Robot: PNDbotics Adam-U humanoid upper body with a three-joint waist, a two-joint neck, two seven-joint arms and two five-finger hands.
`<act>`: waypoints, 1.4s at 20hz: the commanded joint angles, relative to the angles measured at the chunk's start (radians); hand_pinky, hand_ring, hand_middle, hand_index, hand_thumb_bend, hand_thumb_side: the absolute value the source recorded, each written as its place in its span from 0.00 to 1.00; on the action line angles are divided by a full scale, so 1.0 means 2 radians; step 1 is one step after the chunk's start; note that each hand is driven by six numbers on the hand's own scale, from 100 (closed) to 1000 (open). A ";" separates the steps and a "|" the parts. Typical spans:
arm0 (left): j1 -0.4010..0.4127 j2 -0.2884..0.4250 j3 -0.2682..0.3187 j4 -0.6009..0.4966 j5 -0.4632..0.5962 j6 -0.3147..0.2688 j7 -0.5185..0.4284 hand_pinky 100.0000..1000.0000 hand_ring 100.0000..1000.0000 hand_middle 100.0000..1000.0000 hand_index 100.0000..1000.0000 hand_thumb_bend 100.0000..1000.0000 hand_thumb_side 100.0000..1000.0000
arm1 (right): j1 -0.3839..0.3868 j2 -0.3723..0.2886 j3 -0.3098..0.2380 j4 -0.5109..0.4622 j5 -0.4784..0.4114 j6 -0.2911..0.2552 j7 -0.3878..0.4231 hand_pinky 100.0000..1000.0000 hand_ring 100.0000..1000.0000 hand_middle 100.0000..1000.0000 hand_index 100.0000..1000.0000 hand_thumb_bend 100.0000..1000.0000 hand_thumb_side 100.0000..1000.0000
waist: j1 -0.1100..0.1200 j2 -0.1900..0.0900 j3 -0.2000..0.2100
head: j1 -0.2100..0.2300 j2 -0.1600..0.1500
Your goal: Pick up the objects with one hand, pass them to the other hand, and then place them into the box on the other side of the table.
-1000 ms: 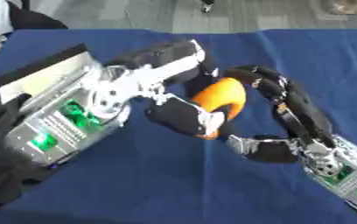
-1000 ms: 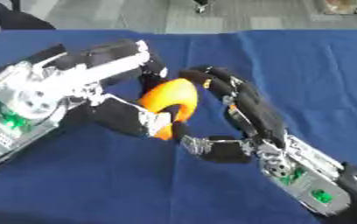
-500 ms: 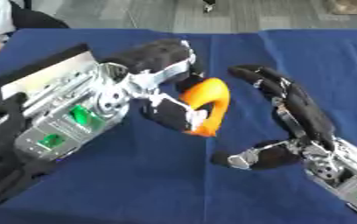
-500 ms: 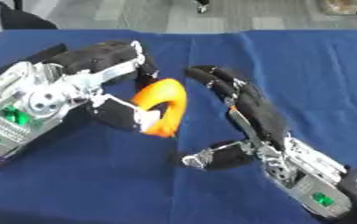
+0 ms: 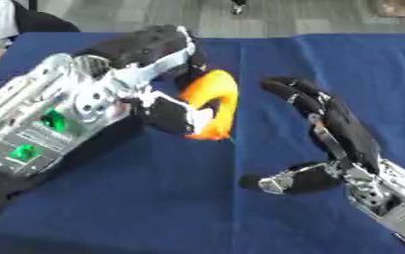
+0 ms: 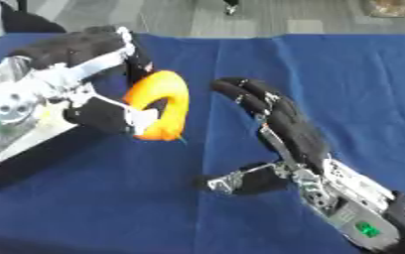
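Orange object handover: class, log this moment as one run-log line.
phase: handover | left hand: shut on orange object | right hand: open, apart from object | surface: blue table | box: partly visible under left arm

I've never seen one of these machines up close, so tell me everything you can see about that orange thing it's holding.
The orange thing is a smooth, glossy curved piece, bright orange shading to yellow, bent like a ring or hook around a dark gap. What it is made of I cannot tell. It is held upright above the blue table, pinched in the curled fingers and thumb of the left hand. The right hand is open beside it, not touching.
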 commanded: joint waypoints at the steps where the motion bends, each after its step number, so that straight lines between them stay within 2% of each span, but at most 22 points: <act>1: 0.003 0.041 0.035 -0.010 0.028 0.010 0.015 0.64 0.46 0.29 0.35 0.00 0.16 | -0.002 -0.013 -0.007 -0.005 0.005 0.001 -0.002 0.81 0.79 0.80 0.90 0.75 0.47 | 0.004 -0.001 0.001 | 0.000 0.001; 8: 0.040 0.102 0.082 -0.010 0.077 0.024 0.070 0.65 0.45 0.29 0.35 0.00 0.17 | 0.002 -0.011 -0.009 -0.005 0.010 -0.001 -0.007 0.81 0.79 0.80 0.90 0.75 0.45 | -0.001 0.002 0.001 | 0.012 0.001; 14: 0.074 0.138 0.107 0.010 0.074 0.036 0.102 0.65 0.47 0.30 0.36 0.00 0.16 | 0.003 -0.009 -0.014 -0.005 0.012 -0.003 -0.017 0.81 0.79 0.79 0.89 0.75 0.45 | -0.006 0.004 -0.001 | 0.023 0.001; 19: 0.091 0.143 0.113 0.054 0.074 0.020 0.124 0.66 0.48 0.31 0.39 0.00 0.16 | 0.007 -0.006 -0.021 -0.005 0.014 -0.003 -0.027 0.81 0.79 0.79 0.89 0.74 0.44 | -0.012 0.007 -0.003 | 0.041 0.001; 22: 0.096 0.141 0.115 0.080 0.071 0.010 0.139 0.70 0.51 0.37 0.46 0.00 0.16 | 0.010 -0.004 -0.026 -0.005 0.017 -0.004 -0.034 0.81 0.79 0.79 0.89 0.74 0.44 | -0.017 0.009 -0.005 | 0.055 0.001; 28: 0.097 0.128 0.115 0.150 0.040 -0.030 0.155 0.71 0.53 0.40 0.46 0.00 0.16 | 0.013 0.004 -0.025 -0.005 0.025 -0.004 -0.038 0.81 0.78 0.79 0.89 0.74 0.43 | -0.025 0.013 -0.010 | 0.081 0.001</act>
